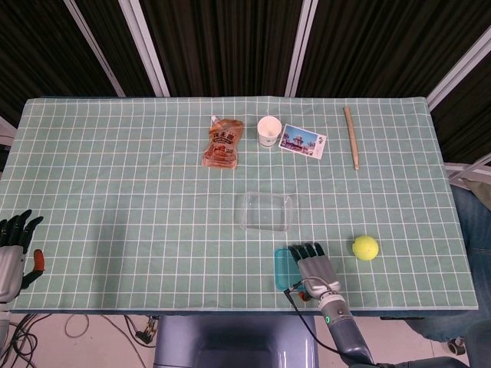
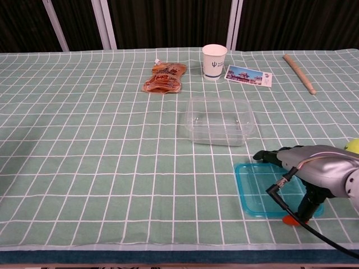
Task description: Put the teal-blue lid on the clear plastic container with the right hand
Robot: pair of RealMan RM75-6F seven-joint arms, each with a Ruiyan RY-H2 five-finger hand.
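The teal-blue lid (image 2: pixel 259 192) lay flat on the green checked tablecloth (image 2: pixel 101 145), a translucent rounded rectangle with a slightly raised rim, near the table's front edge. The right hand (image 2: pixel 311 168) was directly over its right half, palm down; the dark fingertips (image 2: pixel 261 154) reached past the lid's far edge toward the clear plastic container (image 2: pixel 219 120), and an orange-tipped thumb (image 2: pixel 290 219) stood at the lid's near edge. In the head view the lid (image 1: pixel 282 268) showed only as a strip to the left of the right hand (image 1: pixel 312 267). Whether those fingers actually gripped the lid could not be told; they lay extended and close together.

The container, an empty shallow see-through tub with rounded corners, sat just beyond the fingertips, apart from the lid.

The left hand (image 1: pixel 14 249) hung at the table's left front corner, fingers loosely spread, holding nothing.

Farther off from the fingers were a yellow ball (image 1: pixel 365 247), a paper cup (image 2: pixel 214 61), a postcard (image 2: pixel 248 76), an orange pouch (image 2: pixel 165 77) and a wooden stick (image 2: pixel 299 73).
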